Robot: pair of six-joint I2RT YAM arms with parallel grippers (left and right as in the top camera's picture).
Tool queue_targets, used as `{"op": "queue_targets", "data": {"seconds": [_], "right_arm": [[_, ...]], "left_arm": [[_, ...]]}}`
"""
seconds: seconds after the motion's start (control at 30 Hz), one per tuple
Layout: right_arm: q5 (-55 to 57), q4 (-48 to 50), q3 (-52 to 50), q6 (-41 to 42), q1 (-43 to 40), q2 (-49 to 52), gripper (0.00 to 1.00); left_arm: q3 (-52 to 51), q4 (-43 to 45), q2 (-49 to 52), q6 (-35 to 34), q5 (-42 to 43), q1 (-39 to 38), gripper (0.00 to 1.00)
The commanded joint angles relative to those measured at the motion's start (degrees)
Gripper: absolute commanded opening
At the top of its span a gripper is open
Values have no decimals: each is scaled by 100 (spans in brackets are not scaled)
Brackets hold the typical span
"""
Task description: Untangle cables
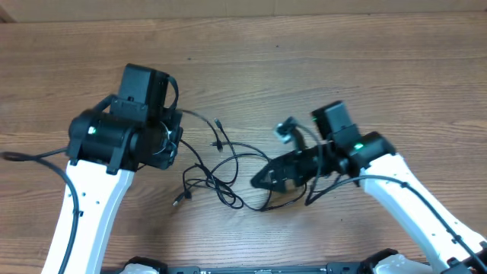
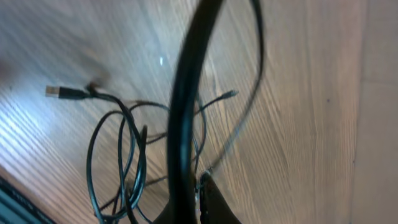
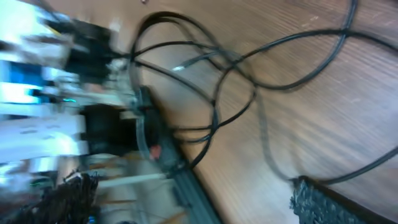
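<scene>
Looking down from overhead, I see a brown wood-grain tabletop [image 1: 243, 61] with thin black cables [image 1: 221, 171] lying in loose, crossed loops between my two arms. My left fingers [image 1: 172, 141] sit at the tangle's left edge, and my right fingers [image 1: 266, 179] over its right side. From my left wrist the grain looks pale and glossy. Those fingers are pressed together on one blurred cord, and a flat silver plug [image 2: 53, 92] lies beyond the loops. My right wrist view is blurred: the fingers are spread wide, gripping nothing, with cords crossing the wood ahead.
</scene>
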Motion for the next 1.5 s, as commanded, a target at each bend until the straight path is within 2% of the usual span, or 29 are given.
{"op": "queue_targets", "data": {"seconds": [0.0,0.17,0.27,0.43,0.67,0.7,0.8,0.87,0.93,1.03,1.23,1.47], "right_arm": [[1770,313,2,643,540,-109,100],[2734,721,2,1255,1373,-109,96],[3381,920,2,1897,1810,-109,95],[3427,1241,9,2520,1971,-111,84],[2120,1810,15,2544,1974,-111,80],[1991,1851,15,2542,1985,-111,77],[1930,1825,15,2494,2081,-111,68],[1934,1781,15,2457,2192,-111,68],[2118,1749,15,2459,2352,-111,68],[2981,1565,13,2465,2608,-98,67],[4199,1517,13,2511,2800,122,56],[4072,2046,13,2745,2809,354,50]], "left_arm": [[76,-59,103,-424,210,57,5],[76,-81,107,-426,203,57,5],[76,-131,114,-424,188,57,4],[76,-400,114,-420,96,57,4],[76,-549,114,-422,-48,57,4],[76,-538,114,-422,-48,57,4],[76,-535,114,-422,-50,57,5],[76,-535,114,-422,-63,57,5],[76,-535,114,-422,-94,57,5],[76,-538,114,-420,-90,57,5],[76,-546,114,-382,-59,57,5],[76,-627,114,-264,44,57,5]]}}
